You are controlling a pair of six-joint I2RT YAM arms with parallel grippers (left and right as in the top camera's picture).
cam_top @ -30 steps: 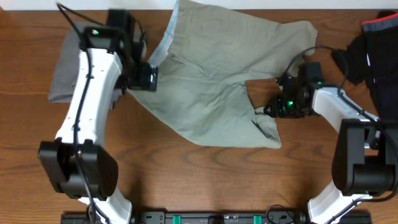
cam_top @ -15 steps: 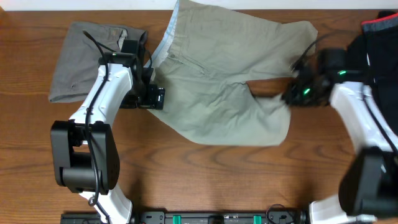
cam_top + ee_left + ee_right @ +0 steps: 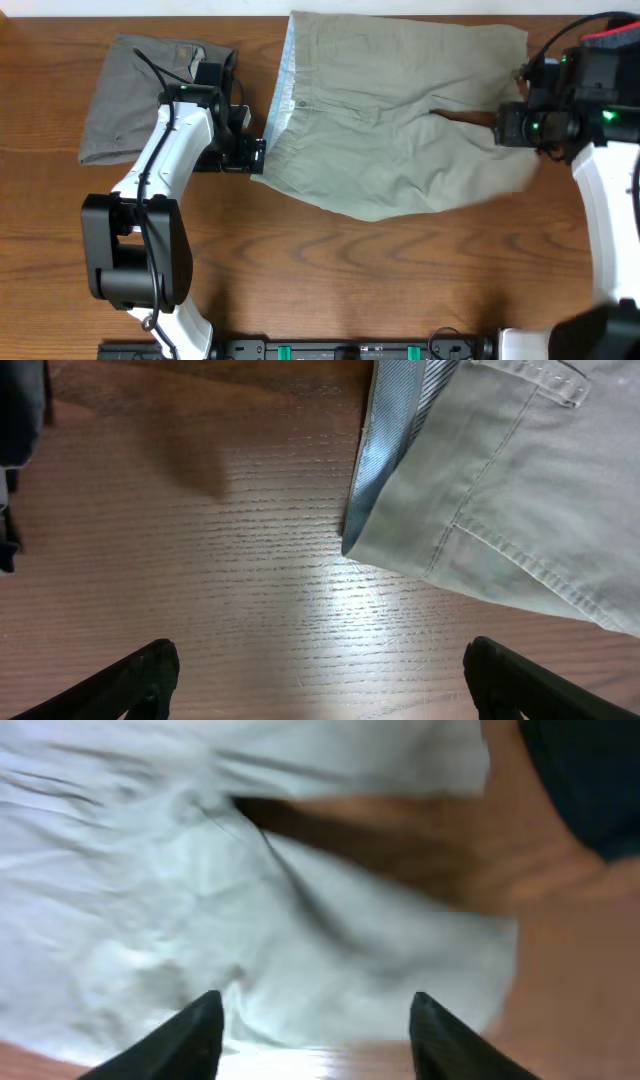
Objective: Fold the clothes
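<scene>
Lying on the desk (image 3: pixel 350 280): khaki trousers (image 3: pixel 390 130) were spread at the far middle, with the blue-lined waistband (image 3: pixel 385 450) toward the left.
Shorts (image 3: pixel 120 100): grey, lay at the far left, apart from the trousers.
Left claw (image 3: pixel 320 665): stood wide over bare wood just beside the waistband, holding nothing.
Right claw (image 3: pixel 315 1020): fingers stood apart above the trouser-leg end; the view was blurred.

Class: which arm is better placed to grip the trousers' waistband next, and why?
Probably left: the open left hand sits beside the waistband, while the right hand is at the trousers' leg end.
</scene>
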